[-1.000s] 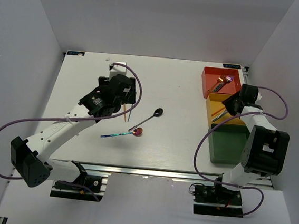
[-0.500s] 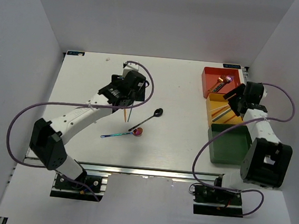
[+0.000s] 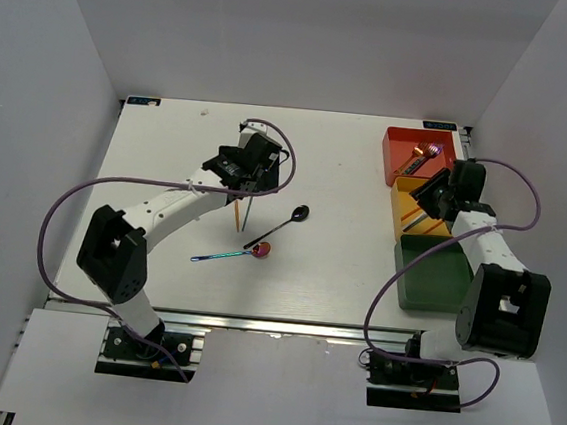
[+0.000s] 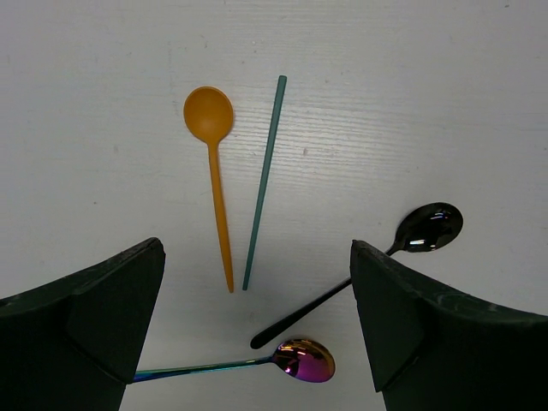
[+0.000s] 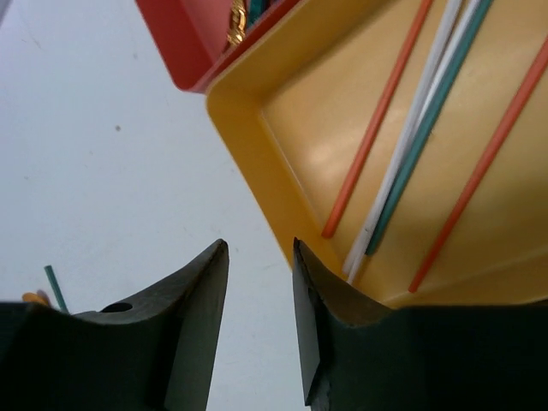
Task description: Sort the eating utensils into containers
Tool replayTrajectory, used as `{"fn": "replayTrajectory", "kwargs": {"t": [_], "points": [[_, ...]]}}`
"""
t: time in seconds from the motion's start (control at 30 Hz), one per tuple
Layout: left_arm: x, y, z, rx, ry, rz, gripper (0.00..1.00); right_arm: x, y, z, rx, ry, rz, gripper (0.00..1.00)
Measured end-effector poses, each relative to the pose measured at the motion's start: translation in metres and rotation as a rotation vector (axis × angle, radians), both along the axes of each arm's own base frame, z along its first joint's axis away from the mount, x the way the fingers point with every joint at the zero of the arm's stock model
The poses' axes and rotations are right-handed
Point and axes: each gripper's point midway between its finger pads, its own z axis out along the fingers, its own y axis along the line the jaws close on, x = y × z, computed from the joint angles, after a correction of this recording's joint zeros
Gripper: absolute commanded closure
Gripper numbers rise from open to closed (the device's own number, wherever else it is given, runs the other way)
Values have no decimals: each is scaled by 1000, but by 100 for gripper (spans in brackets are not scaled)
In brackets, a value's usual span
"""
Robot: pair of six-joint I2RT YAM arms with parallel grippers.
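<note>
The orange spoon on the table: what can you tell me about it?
The orange spoon is one piece in a single matte orange that looks like plastic, with a small oval bowl and a long, slim, straight handle that narrows to its tip. It lies flat on the white table. A teal chopstick lies close alongside, nearest at the handle's tip, but does not touch it. Only the table touches it.

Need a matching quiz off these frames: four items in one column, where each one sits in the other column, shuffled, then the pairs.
Items
1. orange plastic spoon
2. glossy black metal spoon
3. white chopstick
4. red-orange square plastic tray

Places
A. lying in the yellow plastic tray
B. rearmost in the row of trays
C. handle tip close to the iridescent spoon
D. outside the trays, beside a teal chopstick

Pairs: 1-D, 2-C, 3-A, 4-B
</note>
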Motion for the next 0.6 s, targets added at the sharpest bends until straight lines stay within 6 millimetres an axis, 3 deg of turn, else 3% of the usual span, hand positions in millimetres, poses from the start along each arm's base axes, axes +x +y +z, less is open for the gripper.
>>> {"fn": "replayTrajectory", "kwargs": {"t": [0.23,0.27,0.37,0.4,0.5,0.6], "points": [[3,0,4,-12,-10,-16,2,-24,8,-21,10,31,13,55],[6,0,3,-15,-6,-20,2,-28,12,-17,8,20,24,54],[23,-2,-10,-14,23,-17,15,-38,27,12,6,-71,73,53],[33,-3,-17,-13,37,-12,25,-43,34,24,9,-111,96,53],[56,4,-50,-10,100,6,37,-60,48,52,8,-210,155,53],[61,20,-94,7,204,23,51,-75,55,67,12,-271,194,53]]}}
